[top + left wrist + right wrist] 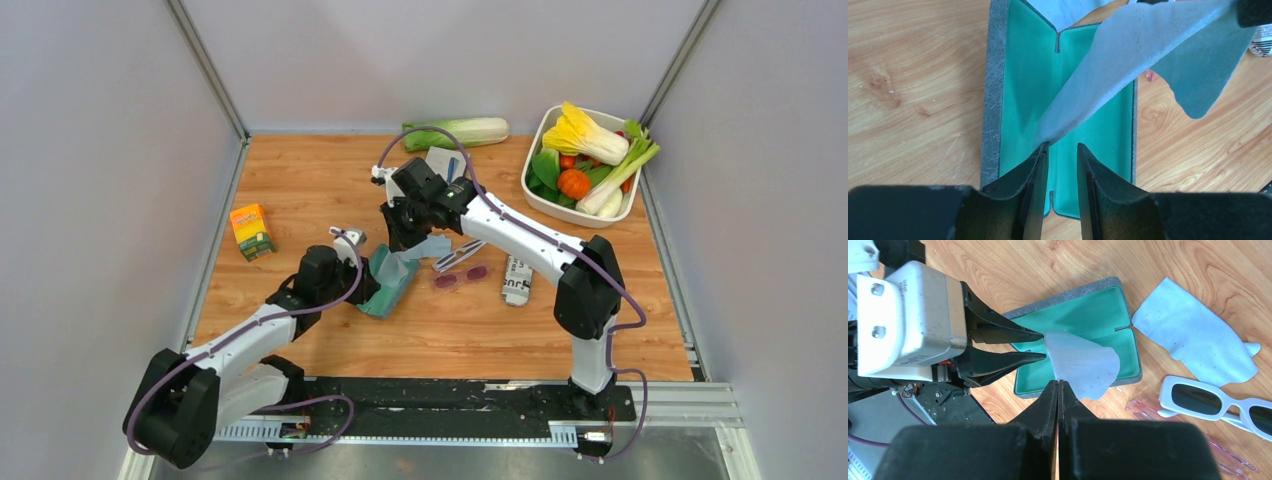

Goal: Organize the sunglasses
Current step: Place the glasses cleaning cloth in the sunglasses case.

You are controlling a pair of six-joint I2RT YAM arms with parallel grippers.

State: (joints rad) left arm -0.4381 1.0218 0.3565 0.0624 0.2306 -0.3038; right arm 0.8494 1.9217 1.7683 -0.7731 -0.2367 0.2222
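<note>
Wood tabletop (pixel 300 180) — grey walls (pixel 100 150) | right tool (pixel 1058 382) clamped on cloth (pixel 1083 365) | left tool (pixel 1062 146) apart over case (pixel 1023 75)

Matt cloth (pixel 1128 60), rough grey case (pixel 990 100), smooth teal lining (pixel 1023 100), translucent plastic sunglasses (pixel 460 278), wood-grain table (pixel 913 75)
</note>
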